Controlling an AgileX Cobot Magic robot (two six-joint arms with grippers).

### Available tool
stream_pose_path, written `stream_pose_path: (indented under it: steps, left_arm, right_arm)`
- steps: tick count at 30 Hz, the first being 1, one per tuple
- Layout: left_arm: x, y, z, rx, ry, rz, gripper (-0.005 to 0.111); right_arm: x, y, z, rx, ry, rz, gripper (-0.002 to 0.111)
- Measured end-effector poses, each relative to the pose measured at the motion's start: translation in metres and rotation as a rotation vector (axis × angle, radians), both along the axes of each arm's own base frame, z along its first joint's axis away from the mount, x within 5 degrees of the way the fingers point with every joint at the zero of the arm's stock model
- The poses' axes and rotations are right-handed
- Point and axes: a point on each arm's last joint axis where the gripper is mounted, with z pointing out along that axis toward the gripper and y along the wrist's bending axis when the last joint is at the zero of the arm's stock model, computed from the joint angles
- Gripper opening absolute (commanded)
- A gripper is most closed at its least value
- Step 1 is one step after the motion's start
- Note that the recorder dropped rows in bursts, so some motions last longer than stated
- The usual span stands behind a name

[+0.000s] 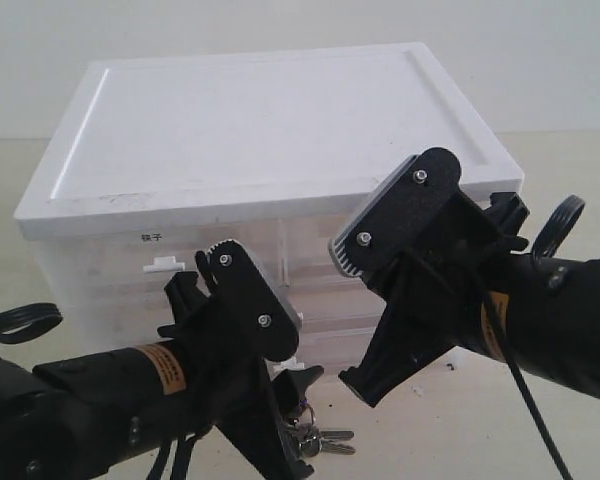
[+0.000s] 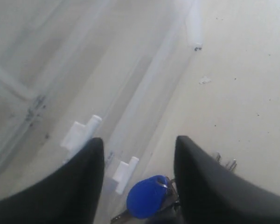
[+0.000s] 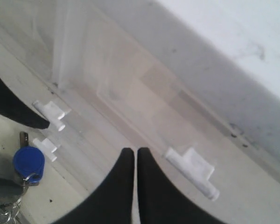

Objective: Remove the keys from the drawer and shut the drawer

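Note:
The keys (image 1: pixel 318 437) lie fanned on the table just in front of the cabinet, under my left gripper (image 1: pixel 302 392). Their blue fob (image 2: pixel 147 196) sits deep between that gripper's black fingers, which stand apart without pinching it, so the left gripper (image 2: pixel 139 140) is open. The drawer is the lowest translucent one, with a white tab handle (image 2: pixel 125 171) next to the fob. I cannot tell how far it stands out. My right gripper (image 3: pixel 136 156) is shut and empty, its tips close to the cabinet front. The fob (image 3: pixel 28 161) and drawer handle (image 3: pixel 45 147) show there too.
The white-lidded drawer cabinet (image 1: pixel 270 120) fills the back of the scene. A labelled drawer's handle (image 1: pixel 164 265) shows at its upper left. Another tab handle (image 3: pixel 192 171) lies beside the right fingers. A further handle (image 2: pixel 79 134) sits above the drawer's. Both arms crowd the cabinet front.

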Motion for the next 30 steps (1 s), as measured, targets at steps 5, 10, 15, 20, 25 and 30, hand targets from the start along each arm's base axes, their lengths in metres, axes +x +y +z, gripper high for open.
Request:
stream_pose_path:
  steps: [5, 10, 15, 20, 25, 30]
  left_arm:
    - [-0.002, 0.002, 0.006, 0.005, 0.016, -0.009, 0.005]
    - [0.000, 0.022, 0.004, -0.004, -0.026, 0.091, 0.004]
    - [0.013, 0.048, 0.002, 0.002, -0.078, 0.298, 0.004]
    - [0.019, 0.056, 0.004, 0.003, -0.098, 0.356, 0.004]
    - [0.018, 0.056, 0.006, -0.002, -0.093, 0.355, 0.004]
    - [0.013, 0.058, 0.021, -0.060, -0.072, 0.335, 0.004]
  right_arm:
    - [-0.002, 0.002, -0.001, 0.006, 0.015, 0.020, 0.000]
    - [-0.005, 0.002, 0.003, 0.028, 0.022, 0.049, 0.000]
    - [-0.009, -0.001, 0.016, 0.073, -0.003, 0.065, 0.000]
    - [-0.013, -0.003, 0.024, 0.104, -0.012, 0.084, 0.000]
    - [-0.013, -0.003, 0.024, 0.103, -0.012, 0.086, 0.000]
    - [-0.014, -0.004, 0.025, 0.107, -0.017, 0.088, 0.000]
